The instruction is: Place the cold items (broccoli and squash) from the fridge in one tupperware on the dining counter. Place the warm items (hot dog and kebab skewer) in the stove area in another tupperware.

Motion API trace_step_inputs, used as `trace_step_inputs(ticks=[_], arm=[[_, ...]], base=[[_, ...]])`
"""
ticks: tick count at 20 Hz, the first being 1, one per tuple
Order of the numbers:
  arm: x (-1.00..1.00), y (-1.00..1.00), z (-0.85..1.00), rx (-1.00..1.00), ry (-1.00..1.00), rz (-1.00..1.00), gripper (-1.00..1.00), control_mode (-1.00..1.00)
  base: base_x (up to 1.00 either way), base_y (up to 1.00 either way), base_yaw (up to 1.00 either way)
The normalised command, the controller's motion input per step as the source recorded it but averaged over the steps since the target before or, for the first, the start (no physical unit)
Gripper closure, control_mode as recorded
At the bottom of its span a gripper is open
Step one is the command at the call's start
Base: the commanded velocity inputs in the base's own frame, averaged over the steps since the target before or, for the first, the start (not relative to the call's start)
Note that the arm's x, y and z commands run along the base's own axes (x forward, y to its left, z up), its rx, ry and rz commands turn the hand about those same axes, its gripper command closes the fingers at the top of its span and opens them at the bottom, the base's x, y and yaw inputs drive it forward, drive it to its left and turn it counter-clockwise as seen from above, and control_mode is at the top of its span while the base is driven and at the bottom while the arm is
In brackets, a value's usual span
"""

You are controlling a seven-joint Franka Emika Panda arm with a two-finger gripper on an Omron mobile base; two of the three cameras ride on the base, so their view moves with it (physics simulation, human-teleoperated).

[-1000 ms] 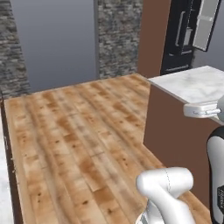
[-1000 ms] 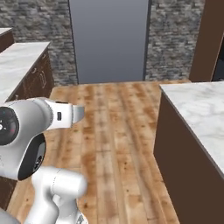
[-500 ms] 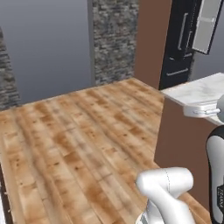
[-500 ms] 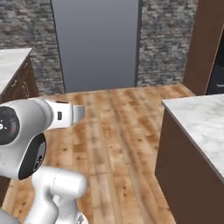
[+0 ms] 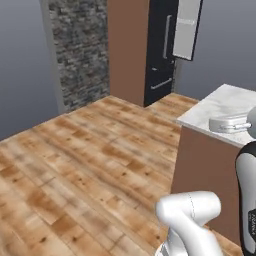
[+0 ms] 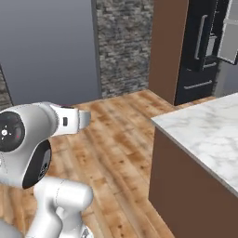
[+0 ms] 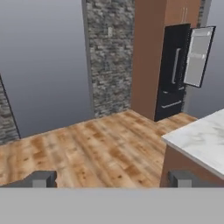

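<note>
Fridge (image 7: pixel 175 70): black, far across the wood floor (image 7: pixel 96 148), against a brown cabinet column (image 7: pixel 148 57); one door (image 7: pixel 197 56) swung open, pale inner face showing. It sat at the right edge of both base views a second ago and now stands nearer centre; the whole scene has slid, so the base turned, not the things. Grey wall panel (image 6: pixel 46 51) at left, stone wall (image 6: pixel 123 44) beside it. Marble table (image 6: pixel 209 135) on a brown base at right, cut off by the frame. Fridge contents too small to make out. Jaws (image 7: pixel 111 179) wide open, holding nothing.
</note>
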Motion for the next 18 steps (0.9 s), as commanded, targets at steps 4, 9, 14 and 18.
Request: trace_step_inputs(ticks=[4, 9, 14, 18], arm=[[0.0, 0.0, 0.0, 0.0, 0.0, 0.0, -1.0, 1.0], [0.0, 0.0, 0.0, 0.0, 0.0, 0.0, -1.0, 1.0], [0.0, 0.0, 0.0, 0.0, 0.0, 0.0, -1.0, 1.0], [0.0, 0.0, 0.0, 0.0, 0.0, 0.0, -1.0, 1.0]], base=[[1.0, 0.25, -0.37], [1.0, 0.13, -0.1], [1.0, 0.11, -0.25], [1.0, 0.22, -0.38]])
